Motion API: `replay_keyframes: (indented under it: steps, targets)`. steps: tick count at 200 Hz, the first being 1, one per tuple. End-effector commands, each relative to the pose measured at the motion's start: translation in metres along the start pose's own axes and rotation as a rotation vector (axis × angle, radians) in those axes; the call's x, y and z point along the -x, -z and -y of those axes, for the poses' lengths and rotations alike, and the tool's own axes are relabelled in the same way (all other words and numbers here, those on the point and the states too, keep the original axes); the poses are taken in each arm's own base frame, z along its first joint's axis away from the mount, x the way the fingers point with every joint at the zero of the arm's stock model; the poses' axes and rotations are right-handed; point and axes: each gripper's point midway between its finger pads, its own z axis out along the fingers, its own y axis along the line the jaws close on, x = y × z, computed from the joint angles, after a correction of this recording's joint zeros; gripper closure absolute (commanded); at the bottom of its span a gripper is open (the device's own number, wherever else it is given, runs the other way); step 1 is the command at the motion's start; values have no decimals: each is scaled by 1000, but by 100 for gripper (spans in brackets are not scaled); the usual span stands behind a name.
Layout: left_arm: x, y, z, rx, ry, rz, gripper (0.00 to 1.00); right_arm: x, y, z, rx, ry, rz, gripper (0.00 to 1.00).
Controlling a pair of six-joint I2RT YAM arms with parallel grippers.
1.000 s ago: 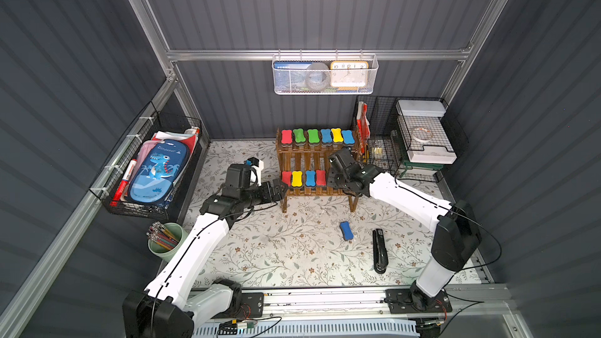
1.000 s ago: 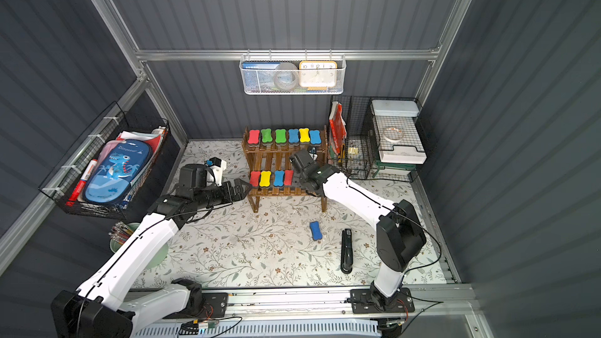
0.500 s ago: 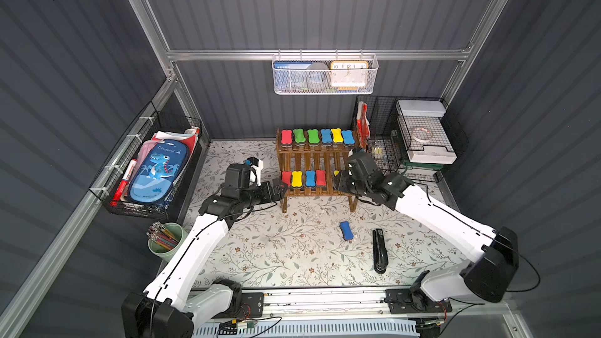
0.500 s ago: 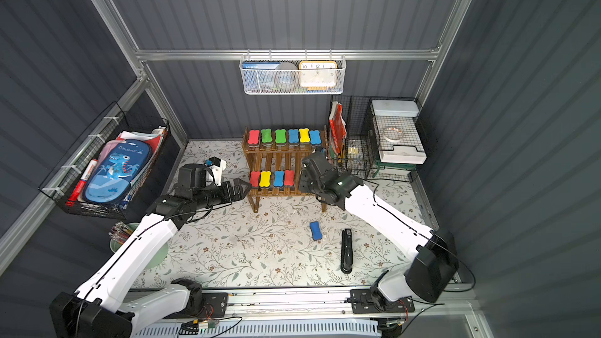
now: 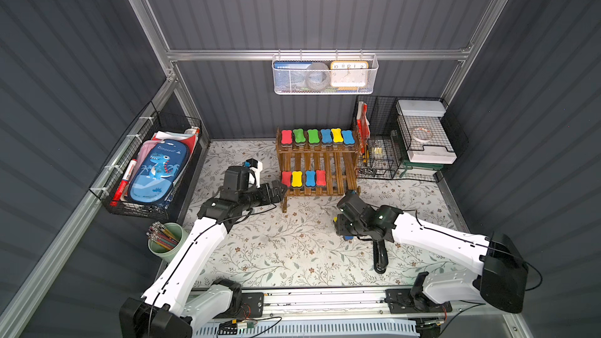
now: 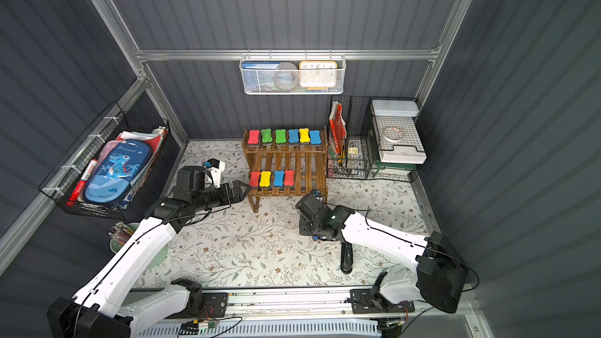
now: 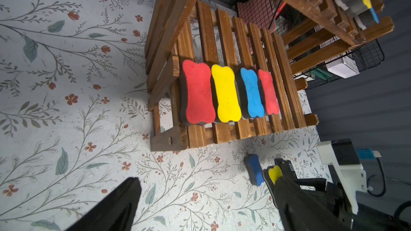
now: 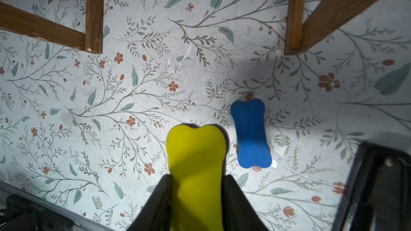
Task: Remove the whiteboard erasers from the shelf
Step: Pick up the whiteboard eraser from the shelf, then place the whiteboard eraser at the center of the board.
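The right fingers (image 8: 160,196) pinch a yellow eraser (image 8: 195,152) over the bench (image 5: 276,255), just beside a blue eraser (image 8: 250,134) lying flat. The left fingers (image 7: 121,205) are spread wide and empty at the 9 o'clock end of the shelf (image 5: 328,164). It holds ten erasers (image 5: 313,135). The right arm, at the shelf a second ago, has pulled back toward 5 o'clock.

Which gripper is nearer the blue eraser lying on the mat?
Right. The right gripper, shut on a yellow eraser, is just beside the blue eraser; the left gripper is open at the shelf's lower tier, well away.

erasers (image 5: 313,135) in rows on both shelf (image 5: 328,164) tiers, loose eraser (image 8: 250,134) on mat (image 5: 292,248) before it
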Motion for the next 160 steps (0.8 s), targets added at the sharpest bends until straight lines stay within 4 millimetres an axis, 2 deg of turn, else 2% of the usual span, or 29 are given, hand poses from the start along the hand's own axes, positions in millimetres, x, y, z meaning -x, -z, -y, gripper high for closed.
replay_keyframes:
  steps: [1,82,109,132,160]
  targets:
    - [-7,0,0,-3,-3,-11,1,6,-9,-9,0,23,10,62]
    - [-9,-1,-4,18,-8,-15,1,-4,-57,9,-146,44,-41,59]
    - [-9,-1,-5,20,-8,-15,1,-2,-68,7,-158,44,-37,57]
    - [-9,-1,-6,23,-7,-15,1,0,-72,8,-171,45,-26,56]
    - [-9,-2,-5,21,-5,-18,1,2,-71,7,-169,46,-20,48]
